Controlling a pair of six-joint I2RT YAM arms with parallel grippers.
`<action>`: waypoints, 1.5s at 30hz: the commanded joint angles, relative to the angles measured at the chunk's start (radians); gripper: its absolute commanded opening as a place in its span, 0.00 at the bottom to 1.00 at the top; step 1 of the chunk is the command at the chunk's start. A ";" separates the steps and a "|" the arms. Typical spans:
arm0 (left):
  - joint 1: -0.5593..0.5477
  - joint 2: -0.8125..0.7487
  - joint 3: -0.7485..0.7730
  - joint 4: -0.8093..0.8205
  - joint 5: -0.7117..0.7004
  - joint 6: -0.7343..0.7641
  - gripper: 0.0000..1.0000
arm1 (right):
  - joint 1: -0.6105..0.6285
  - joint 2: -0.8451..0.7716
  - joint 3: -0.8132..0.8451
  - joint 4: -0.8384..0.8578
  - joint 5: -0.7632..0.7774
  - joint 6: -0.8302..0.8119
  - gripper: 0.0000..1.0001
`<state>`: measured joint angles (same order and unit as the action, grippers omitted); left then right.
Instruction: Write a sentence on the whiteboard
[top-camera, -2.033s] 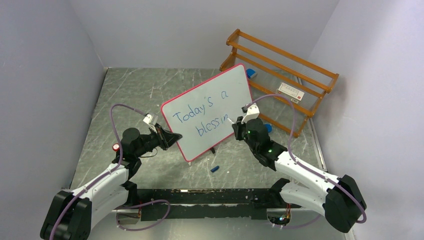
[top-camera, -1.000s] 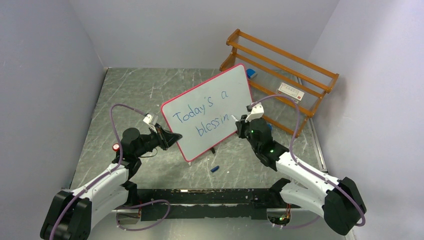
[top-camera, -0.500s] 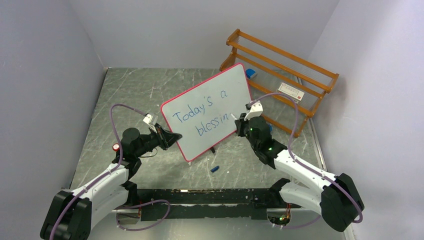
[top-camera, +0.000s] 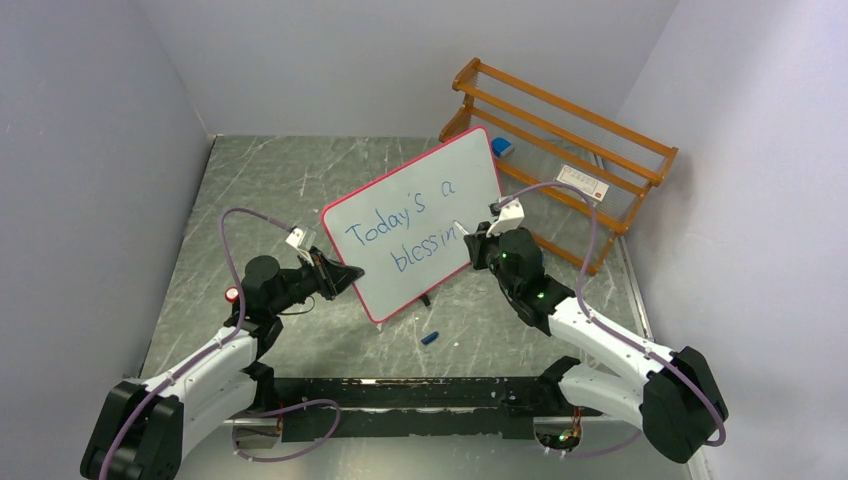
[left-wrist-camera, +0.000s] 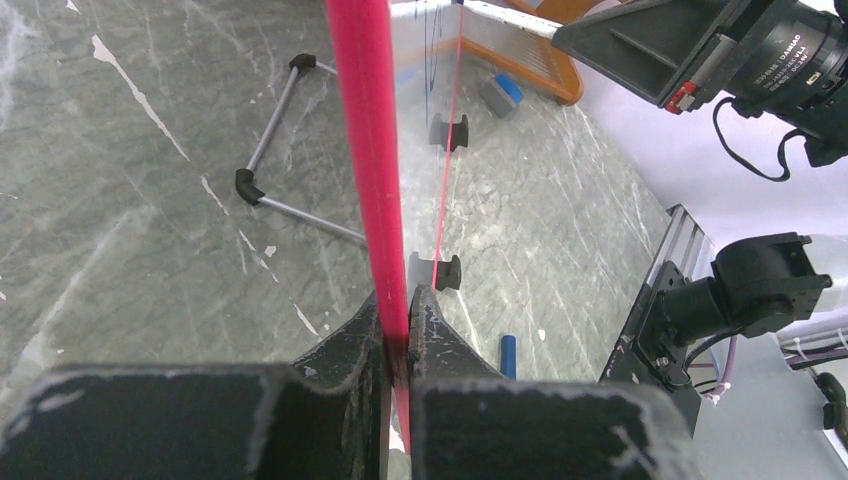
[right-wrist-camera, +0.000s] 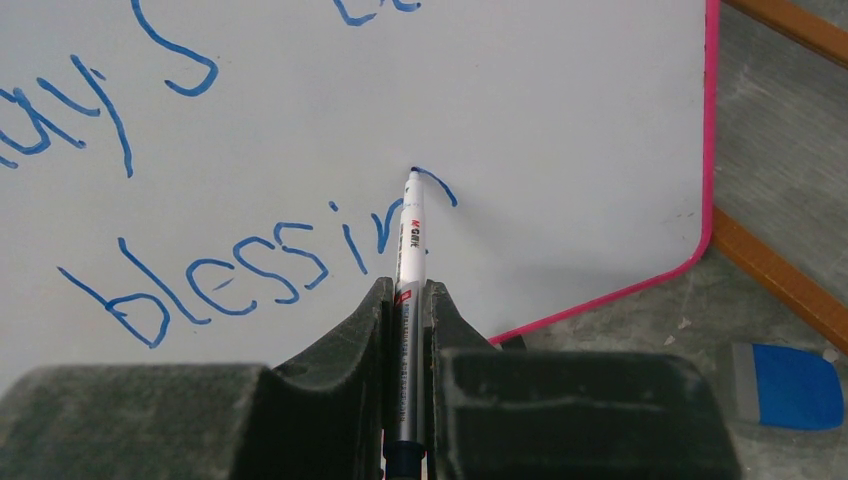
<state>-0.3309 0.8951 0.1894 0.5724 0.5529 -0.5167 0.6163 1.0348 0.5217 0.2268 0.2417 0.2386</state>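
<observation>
The whiteboard (top-camera: 415, 225) stands tilted on the table, white with a pink-red rim. The sentence (top-camera: 415, 235) in blue reads "Today's a" above "blessin", with a short new stroke after the n (right-wrist-camera: 435, 185). My left gripper (top-camera: 352, 272) is shut on the board's lower left rim; in the left wrist view the pink rim (left-wrist-camera: 372, 150) runs up from between my fingers. My right gripper (top-camera: 470, 240) is shut on a white marker (right-wrist-camera: 411, 240), its tip touching the board at the new stroke.
A wooden rack (top-camera: 560, 130) stands behind the board at the right, with a blue eraser (right-wrist-camera: 785, 385) beside it. A blue marker cap (top-camera: 430, 338) lies on the table in front of the board. The board's wire stand (left-wrist-camera: 275, 150) is behind it.
My right gripper has moved up and left along the lower line with the marker, and a new curved stroke now follows "blessin". The left gripper and board have stayed still.
</observation>
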 joint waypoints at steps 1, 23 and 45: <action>0.004 0.001 0.008 -0.057 -0.095 0.059 0.05 | -0.007 -0.004 0.019 -0.010 -0.028 0.004 0.00; 0.004 -0.002 0.007 -0.060 -0.099 0.055 0.05 | -0.007 -0.013 -0.029 -0.069 0.027 0.026 0.00; 0.004 0.010 0.009 -0.049 -0.090 0.058 0.05 | -0.007 0.024 0.001 0.012 0.053 0.009 0.00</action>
<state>-0.3309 0.8951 0.1894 0.5724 0.5419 -0.5228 0.6163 1.0569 0.5045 0.1902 0.2844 0.2539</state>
